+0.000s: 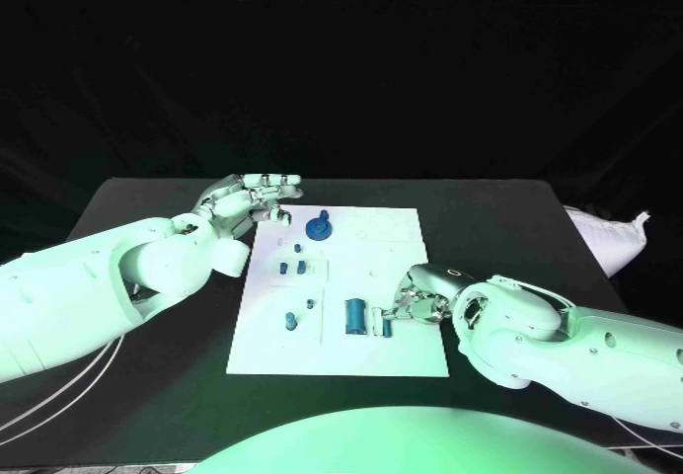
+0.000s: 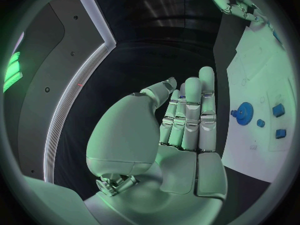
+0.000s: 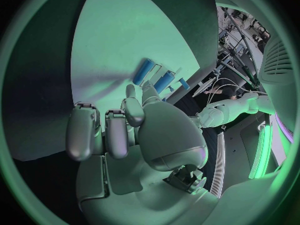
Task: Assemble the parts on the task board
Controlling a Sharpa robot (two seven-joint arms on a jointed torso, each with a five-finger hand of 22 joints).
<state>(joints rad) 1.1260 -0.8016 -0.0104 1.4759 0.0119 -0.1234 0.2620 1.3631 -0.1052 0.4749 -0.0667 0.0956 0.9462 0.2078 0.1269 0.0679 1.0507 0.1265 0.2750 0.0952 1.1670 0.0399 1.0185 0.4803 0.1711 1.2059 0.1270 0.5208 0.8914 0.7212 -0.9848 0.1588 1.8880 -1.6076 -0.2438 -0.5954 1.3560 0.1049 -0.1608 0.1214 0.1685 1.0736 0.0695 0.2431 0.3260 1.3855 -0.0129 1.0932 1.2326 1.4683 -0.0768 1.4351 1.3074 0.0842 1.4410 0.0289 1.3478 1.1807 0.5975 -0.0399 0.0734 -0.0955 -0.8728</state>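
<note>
The right hand [image 1: 415, 296] hovers at the right edge of the task board [image 1: 399, 351], fingers curled toward a small blue peg [image 1: 387, 327] beside the larger blue cylinder [image 1: 354, 315]; whether it actually pinches the peg cannot be told. If it does, the step probably calls for a firm pinch and a straight lift clear of the cylinder, which lies close enough to be knocked. The left hand [image 1: 258, 197] hovers at the board's far left corner, empty, fingers held straight and close together, near the blue gear [image 1: 319, 229]. Smaller blue parts [image 1: 292, 267] lie between, on the black desk's [image 1: 498, 212] board.
</note>
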